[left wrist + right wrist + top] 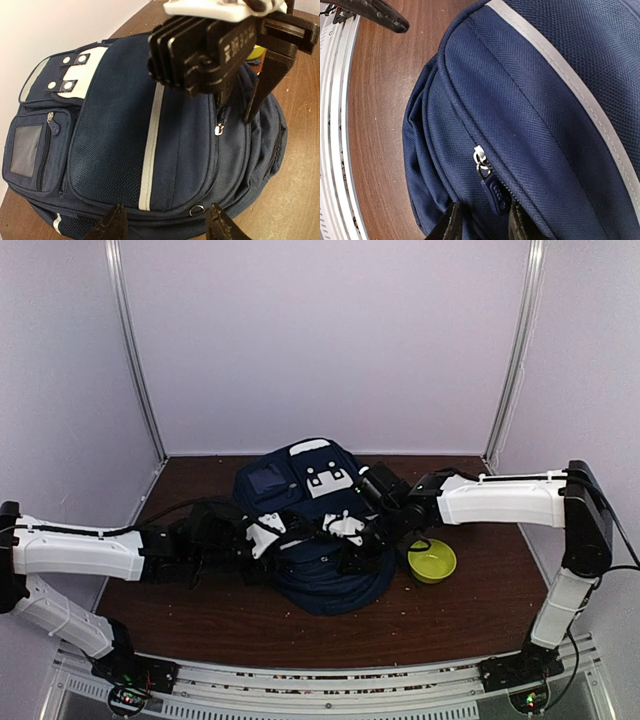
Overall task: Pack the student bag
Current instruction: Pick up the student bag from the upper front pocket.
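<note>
student bag lies flat on the table, front pockets up, squarely between the two grippers, and every zip I can see looks shut, so my read is we're at the open-the-compartment step and nothing is packed yet. right gripper: fingers parted, one on each side of the dark zipper pull, with the silver slider just beyond the tips. They're not clamped on it as far as I can tell. There's a gap only on the left side of the tab, and the right tip is right up against it at the bottom of the wrist view, so contact can't be ruled out. The pose fits lining up a pinch on that tab. The right arm reaches in long and low from the right, wrist pitched down over the bag's side seam. left gripper: fingers spread wide, holding nothing, with the bag's near edge in the gap between them and the white stripe running away straight ahead of the tips. That's probably staged to pin or brace the fabric so the zip doesn't just drag the whole bag. The left arm is stretched nearly flat across the table from the left. The yellow-green bowl sits outboard of the right fingers, near the bag but not touching it.
</note>
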Motion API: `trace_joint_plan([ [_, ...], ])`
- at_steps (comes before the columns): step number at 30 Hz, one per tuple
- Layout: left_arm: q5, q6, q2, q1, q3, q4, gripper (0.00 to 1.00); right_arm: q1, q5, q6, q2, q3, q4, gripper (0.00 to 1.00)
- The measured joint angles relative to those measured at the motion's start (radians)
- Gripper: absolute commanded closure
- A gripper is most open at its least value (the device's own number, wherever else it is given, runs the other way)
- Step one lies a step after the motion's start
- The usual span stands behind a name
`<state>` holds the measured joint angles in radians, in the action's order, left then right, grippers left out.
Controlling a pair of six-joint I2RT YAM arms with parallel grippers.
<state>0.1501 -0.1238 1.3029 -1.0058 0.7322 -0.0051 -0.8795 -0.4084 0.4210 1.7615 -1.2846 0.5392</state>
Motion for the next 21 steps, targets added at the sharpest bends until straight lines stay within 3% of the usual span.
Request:
trace_joint_plan([
  [14,0.004,0.019,-0.003,0.000,-0.043,0.042,0.45,-0.053,0.093,-0.063,0.011,0.040,-0.109,0.65],
  [21,0.015,0.022,-0.040,0.000,-0.065,0.050,0.45,-0.097,0.193,-0.114,0.004,0.085,-0.194,0.85],
])
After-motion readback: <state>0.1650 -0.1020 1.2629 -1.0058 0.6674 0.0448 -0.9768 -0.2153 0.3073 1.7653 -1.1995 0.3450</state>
